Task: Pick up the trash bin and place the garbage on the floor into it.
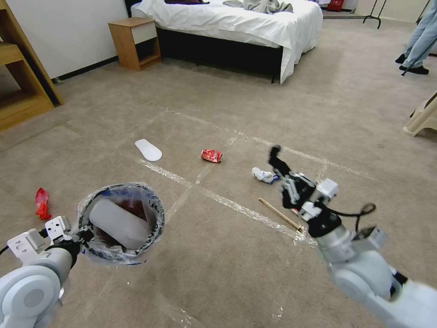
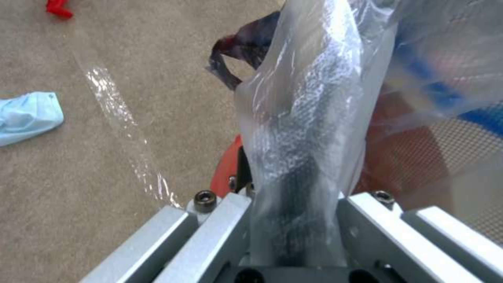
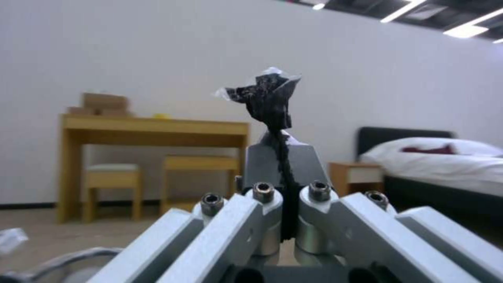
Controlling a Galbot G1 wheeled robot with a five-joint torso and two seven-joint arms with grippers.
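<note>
The right gripper (image 1: 278,165), closed on a dark scrap (image 3: 267,98), should travel above the bin (image 1: 119,223), which the left gripper (image 1: 79,237) clamps by its rim, before opening.

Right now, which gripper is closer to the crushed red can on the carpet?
Right. The right gripper, shut on a dark scrap, hangs just to the robot's right of the red can. The left gripper holds the trash bin much nearer the robot.

I see a white-sheeted bed (image 1: 236,23), a wooden nightstand (image 1: 135,42) beside it, and a wooden desk (image 3: 152,129) by the wall.
</note>
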